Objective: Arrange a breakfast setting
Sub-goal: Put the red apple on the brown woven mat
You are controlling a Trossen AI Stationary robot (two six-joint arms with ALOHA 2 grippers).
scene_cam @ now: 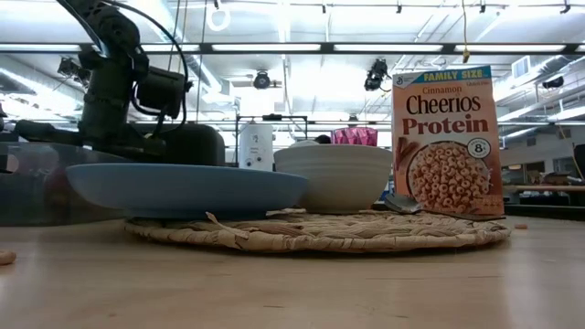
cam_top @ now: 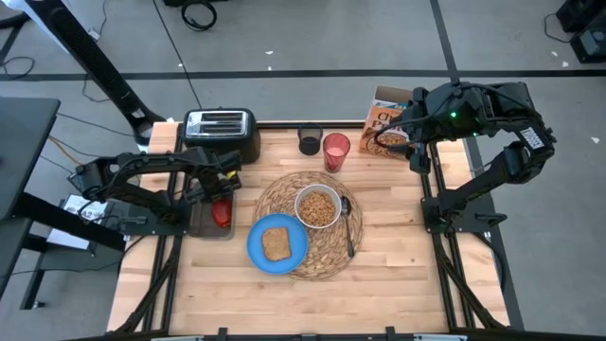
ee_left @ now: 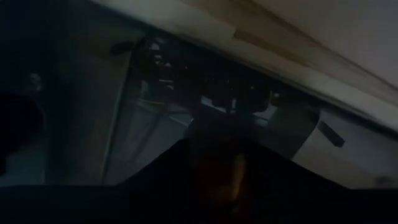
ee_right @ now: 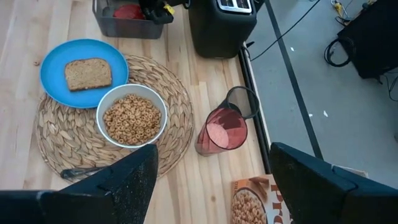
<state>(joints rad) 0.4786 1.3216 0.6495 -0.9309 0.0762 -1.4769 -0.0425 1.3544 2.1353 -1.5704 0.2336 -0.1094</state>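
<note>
A round straw placemat [cam_top: 308,225] lies mid-table. A white bowl [cam_top: 317,206] of cereal rings stands on it, and a dark spoon [cam_top: 348,227] lies on it to the bowl's right. A blue plate [cam_top: 277,244] with a toast slice [cam_top: 276,243] rests on the mat's near left edge. A translucent red cup [cam_top: 335,152] stands on the table beyond the mat. A red bottle [cam_top: 222,214] lies in a dark bin [cam_top: 203,227] at the left. My left gripper [cam_top: 220,194] is over the bin, right at the bottle. My right gripper [ee_right: 211,186] is open and empty, high above the table's far right.
A black toaster [cam_top: 221,133] stands at the far left, just beyond the bin. A small black cup [cam_top: 309,143] stands next to the red cup. A cereal box [cam_top: 386,121] stands at the far right edge, under my right arm. Bare wood shows along the near edge.
</note>
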